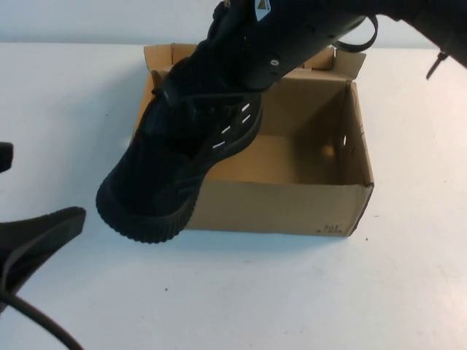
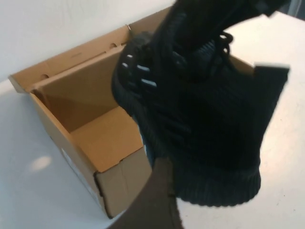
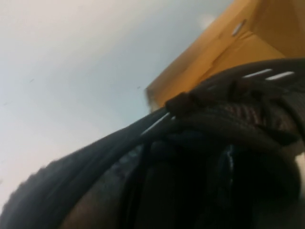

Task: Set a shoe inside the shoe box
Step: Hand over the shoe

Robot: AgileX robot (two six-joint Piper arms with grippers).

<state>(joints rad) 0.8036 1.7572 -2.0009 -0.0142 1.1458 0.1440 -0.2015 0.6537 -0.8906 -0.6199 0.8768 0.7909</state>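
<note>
The white table (image 1: 408, 292) carries the shoe box (image 1: 292, 208), which stands open at the middle, its lid flap folded back on the far side. Its floor looks bare.

The shoe (image 1: 175, 160) hangs in the air, tilted, over the left near corner of the shoe box. Its toe points down and toward the near left, outside the box wall, while its heel end is up, above the box opening.

The right arm reaches in from the far right. The right gripper (image 1: 241, 44) is at the shoe's upper part, near the laces, and seems to be clamped on the shoe, because nothing else supports it. Its fingertips themselves are hidden behind the shoe.

The left gripper (image 1: 36, 233) is held high at the near left, well apart from the box; I cannot tell how its pincer stands.

I judge the step in hand to be the carrying of the shoe over the box. The next move probably calls for bringing the left gripper in to take hold of the shoe's lower end.
</note>
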